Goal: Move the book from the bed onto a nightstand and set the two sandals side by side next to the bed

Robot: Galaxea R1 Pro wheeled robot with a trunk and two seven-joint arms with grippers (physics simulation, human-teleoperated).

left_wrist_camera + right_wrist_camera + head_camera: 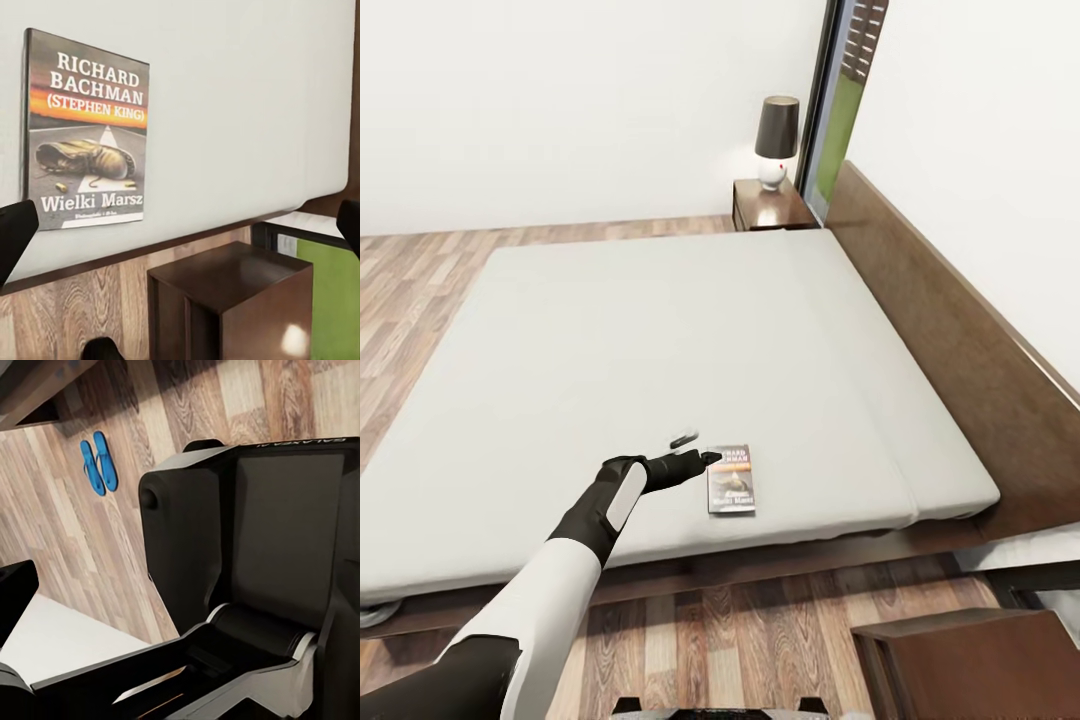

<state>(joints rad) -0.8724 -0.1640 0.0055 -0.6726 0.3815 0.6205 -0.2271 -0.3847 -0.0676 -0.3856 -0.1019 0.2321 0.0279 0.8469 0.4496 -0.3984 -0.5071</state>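
Head view: the left arm reaches out over the large low bed (660, 340), dark brown wooden frame and plain off-white mattress. The left pincer (695, 448) hovers just beside the small thin paperback book (731, 479), with its fingers spread. The book lies flat on the mattress near the bed's near edge, cover up.

One low dark-brown wooden nightstand (768, 208) stands at the far side of the bed by the headboard, carrying one lamp with a dark shade and white base (776, 140). A second dark-brown cabinet corner (970, 660) shows at the near side.

Left wrist view: the cover lettering of the book (88, 131) is legible here: "Richard Bachman (Stephen King)", "Wielki Marsz", orange band, greyish boot picture. Two dark fingertips (15, 232) sit wide apart at the frame edges. The near cabinet (232, 300) stands beside the bed edge.

Right wrist view: two bright blue flip-flop sandals (98, 462) lie side by side on the wood-plank floor (90, 547), touching or nearly so. Dark robot body (255, 555) covers much of the frame. State of the right pincer: cannot tell.

Count: book 1; sandals 2; lamp 1.
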